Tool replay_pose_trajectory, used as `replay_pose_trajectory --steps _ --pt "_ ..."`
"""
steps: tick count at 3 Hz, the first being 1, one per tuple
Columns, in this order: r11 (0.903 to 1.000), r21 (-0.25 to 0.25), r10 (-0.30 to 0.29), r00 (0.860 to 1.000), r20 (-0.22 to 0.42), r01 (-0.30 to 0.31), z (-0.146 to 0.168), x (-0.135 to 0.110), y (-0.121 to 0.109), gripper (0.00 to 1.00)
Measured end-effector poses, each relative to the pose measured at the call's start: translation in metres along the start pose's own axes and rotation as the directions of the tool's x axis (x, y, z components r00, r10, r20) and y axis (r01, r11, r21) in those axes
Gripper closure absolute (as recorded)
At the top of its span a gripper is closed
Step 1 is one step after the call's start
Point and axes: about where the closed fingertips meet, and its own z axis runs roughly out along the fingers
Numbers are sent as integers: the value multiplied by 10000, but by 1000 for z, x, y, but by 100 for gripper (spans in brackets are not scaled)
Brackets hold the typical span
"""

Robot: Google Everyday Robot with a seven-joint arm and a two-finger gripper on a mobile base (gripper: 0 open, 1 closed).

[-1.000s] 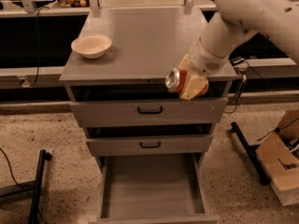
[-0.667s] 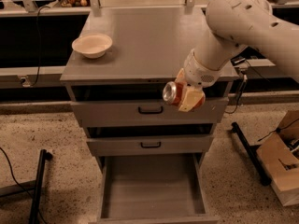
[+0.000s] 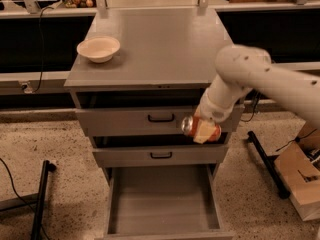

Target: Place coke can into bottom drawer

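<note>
My gripper [image 3: 202, 129] is shut on the coke can [image 3: 195, 126], an orange-red can held on its side with its silver top facing left. It hangs in front of the right part of the top drawer's front, above the bottom drawer [image 3: 162, 199]. That drawer is pulled open, a long grey tray with a plain flat inside. One cream finger pad [image 3: 204, 132] lies across the can. My white arm comes in from the right.
A cream bowl [image 3: 98, 48] sits at the left on the cabinet top [image 3: 155, 44]. The two upper drawers with black handles [image 3: 161, 118] are closed. A black stand leg [image 3: 40, 199] is on the floor left. A cardboard box [image 3: 300, 179] and black bar are right.
My gripper with the can has moved down from the cabinet top's front edge to the level of the top drawer's front. The arm has swung lower.
</note>
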Motion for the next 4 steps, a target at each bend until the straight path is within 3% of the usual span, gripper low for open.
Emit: replay_pose_trajectory --steps 1,2,3,4 --pt "9996 261 -125 9994 -332 133 64 32 10 100" --pt "9982 564 -177 9996 -241 191 67 30 4 100" --pt "9998 65 205 9986 -496 -202 86 45 -2 100" --pt "9947 -489 860 9924 -883 -905 165 110 10 100"
